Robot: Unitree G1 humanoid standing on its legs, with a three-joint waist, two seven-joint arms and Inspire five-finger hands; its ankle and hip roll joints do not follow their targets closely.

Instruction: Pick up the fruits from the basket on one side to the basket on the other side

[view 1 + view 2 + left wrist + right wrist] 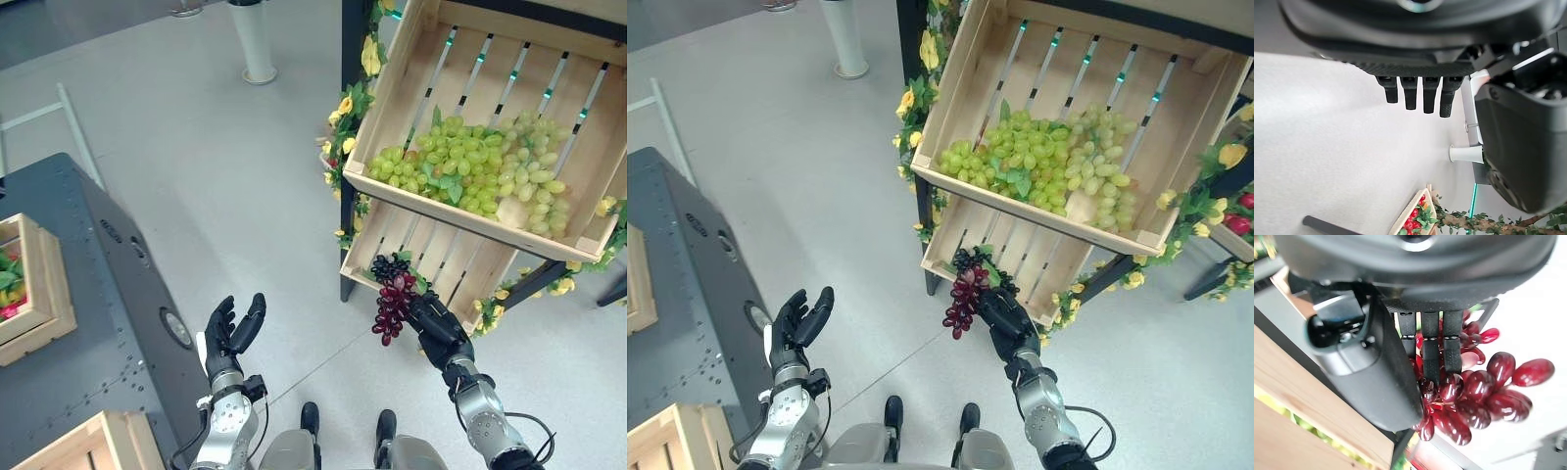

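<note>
In front of lower crate (441, 259) — right hand (438, 331) raised, clutching red grapes (392, 304); left hand (227, 338) upright, fingers relaxed.

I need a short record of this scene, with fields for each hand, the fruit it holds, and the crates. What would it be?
right hand: shut on the red grape bunch, in front of the lower crate
red grape bunch: hangs from the right hand, off the floor
left hand: open, fingers straight, holds nothing, above the floor
upper crate: tilted, holds green grapes
lower crate: wooden slats, below the upper crate
side crate: on the dark table to the robot's left
</note>
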